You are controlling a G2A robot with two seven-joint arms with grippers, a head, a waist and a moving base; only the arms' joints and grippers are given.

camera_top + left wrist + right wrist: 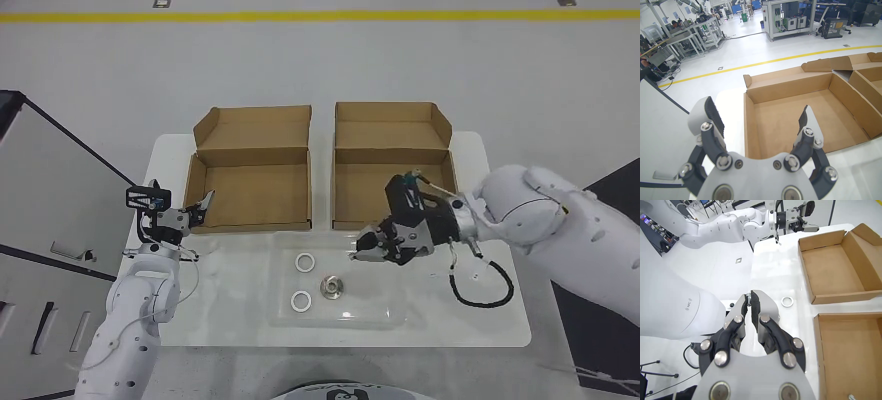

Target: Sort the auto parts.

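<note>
My right gripper (749, 294) is shut on a small metal screw (748, 298), held above the clear tray (385, 312); from above, the right gripper (362, 250) hangs over the tray's back right part. In the tray lie two white rings (305, 262) (300, 300) and a round metal part (332, 288). One ring (787, 301) lies just beyond the shut fingers. My left gripper (761, 113) stands open and holds nothing, at the near left corner of the left cardboard box (791, 121); the top view has it (197, 208) at the table's left side.
Two open cardboard boxes (250, 180) (390, 180) stand side by side at the back of the white table (500, 335). A small metal piece (851, 397) lies in the right box. A black cable (482, 292) hangs in a loop from the right arm.
</note>
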